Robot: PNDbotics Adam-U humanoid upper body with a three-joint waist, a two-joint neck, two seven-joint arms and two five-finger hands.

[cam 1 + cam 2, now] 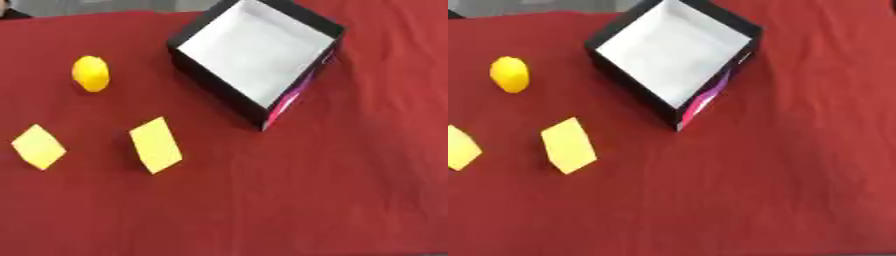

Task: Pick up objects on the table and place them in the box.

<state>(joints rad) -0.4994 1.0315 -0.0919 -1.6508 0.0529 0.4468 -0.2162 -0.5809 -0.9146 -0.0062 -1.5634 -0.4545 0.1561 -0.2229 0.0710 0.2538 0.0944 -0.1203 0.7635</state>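
Three yellow things wait on the red cloth-covered table [332, 200], all to the left of the box. Nearest the box is a yellow block with a slanted four-sided face [156, 145], and further left lies a second, smaller yellow diamond-shaped block [38, 146], well apart from the first. Both look stiff and light, judging by their thick, cube-like shape; a pinch across two opposite edges seems the best hold, since the flat face offers little to curl round. Beyond them, on the far left, sits a rounded yellow lemon-like fruit [91, 73], smooth and likely to roll, so it would want fingers wrapped round its middle. The black open-topped box with a white inner floor [214, 82] stands on the far side, turned corner-on, with a pink patch on its near right wall. It holds nothing yet. Neither hand shows in either view, so the state of the fingers cannot be told.
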